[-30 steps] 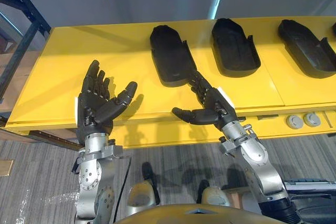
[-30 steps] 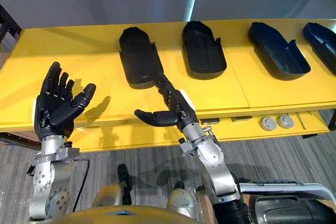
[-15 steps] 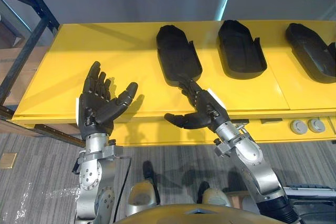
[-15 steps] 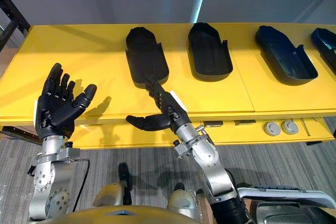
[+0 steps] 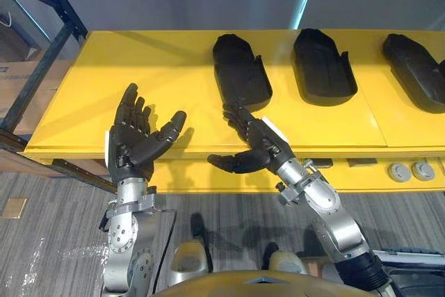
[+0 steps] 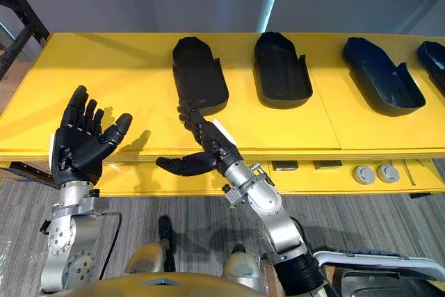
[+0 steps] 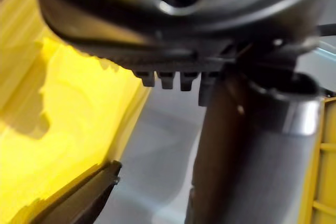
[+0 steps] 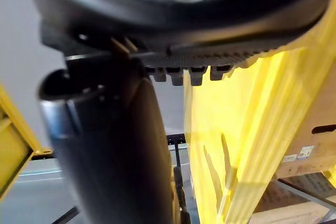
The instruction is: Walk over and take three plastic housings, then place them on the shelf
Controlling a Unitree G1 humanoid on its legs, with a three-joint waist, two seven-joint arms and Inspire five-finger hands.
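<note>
Several black plastic housings lie in a row on the yellow table (image 5: 104,67). The leftmost housing (image 5: 240,71) is nearest my hands, with a second housing (image 5: 323,67) and a third housing (image 5: 416,81) to its right. My right hand (image 5: 259,145) is open at the table's front edge, palm turned left and thumb stuck out. Its fingertips (image 5: 233,113) stop just short of the leftmost housing's near end. My left hand (image 5: 135,142) is raised over the table's front left, open and palm up, holding nothing.
A dark blue rack frame (image 5: 42,53) stands at the table's left end. Two grey round knobs (image 5: 410,170) sit on the table's front rail at the right. A grey bin (image 6: 375,276) is at the lower right on the grey floor.
The camera has shifted, so the table sits further right in the picture. My right hand has swung left, from the right of the leftmost housing's near end to just in front of it. The left hand holds still.
</note>
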